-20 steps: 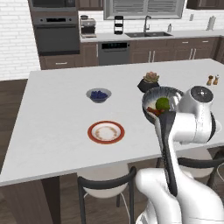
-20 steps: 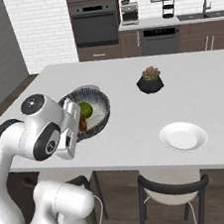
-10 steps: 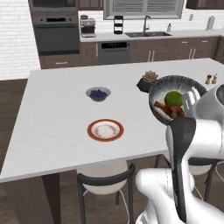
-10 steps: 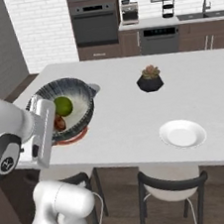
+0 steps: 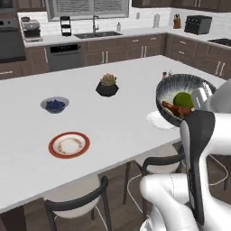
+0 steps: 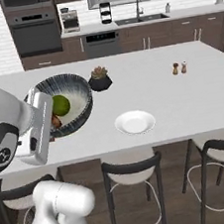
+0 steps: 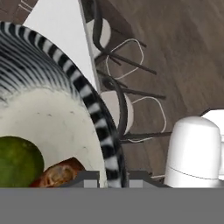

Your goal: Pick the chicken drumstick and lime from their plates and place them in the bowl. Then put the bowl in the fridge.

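My arm (image 5: 198, 149) is glossy white with rounded shells, and at the right of the left base frame I see a long dark-grey band running down one link, with dark seams where the segments meet. At the left of the right base frame I see a white rounded joint with a dark ring and a small round mark, and a flat pale-grey boxy hand (image 6: 38, 128) beside it. Lower left there, the base link is smooth white too.

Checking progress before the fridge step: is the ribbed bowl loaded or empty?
Loaded: the bowl, gripped at its rim, holds the lime and the drumstick.
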You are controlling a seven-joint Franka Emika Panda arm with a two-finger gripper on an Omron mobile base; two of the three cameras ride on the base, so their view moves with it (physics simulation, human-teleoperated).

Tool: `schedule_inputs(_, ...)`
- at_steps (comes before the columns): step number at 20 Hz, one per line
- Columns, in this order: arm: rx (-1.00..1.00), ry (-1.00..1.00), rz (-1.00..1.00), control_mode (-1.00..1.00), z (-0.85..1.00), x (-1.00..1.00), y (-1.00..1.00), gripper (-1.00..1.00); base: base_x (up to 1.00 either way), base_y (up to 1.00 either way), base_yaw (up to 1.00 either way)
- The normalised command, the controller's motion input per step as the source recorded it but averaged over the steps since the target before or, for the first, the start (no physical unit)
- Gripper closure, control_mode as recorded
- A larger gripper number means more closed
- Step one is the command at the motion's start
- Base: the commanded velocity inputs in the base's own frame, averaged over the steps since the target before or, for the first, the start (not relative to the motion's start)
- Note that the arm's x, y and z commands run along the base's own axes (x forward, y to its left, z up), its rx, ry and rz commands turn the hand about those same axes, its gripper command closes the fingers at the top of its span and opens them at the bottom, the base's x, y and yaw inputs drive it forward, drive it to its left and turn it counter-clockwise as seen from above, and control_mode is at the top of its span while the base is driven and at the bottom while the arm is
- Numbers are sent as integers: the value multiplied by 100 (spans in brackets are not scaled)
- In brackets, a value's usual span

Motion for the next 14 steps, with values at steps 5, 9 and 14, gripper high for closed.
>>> schedule_inputs(5, 0, 0, 0, 100, 0, 0, 0, 100, 0, 0, -100)
schedule_inputs(9, 0, 0, 0, 100, 0, 0, 0, 100, 0, -16, -91)
schedule_inputs(14, 0, 0, 0, 100, 0, 0, 0, 100, -1, -53, -77)
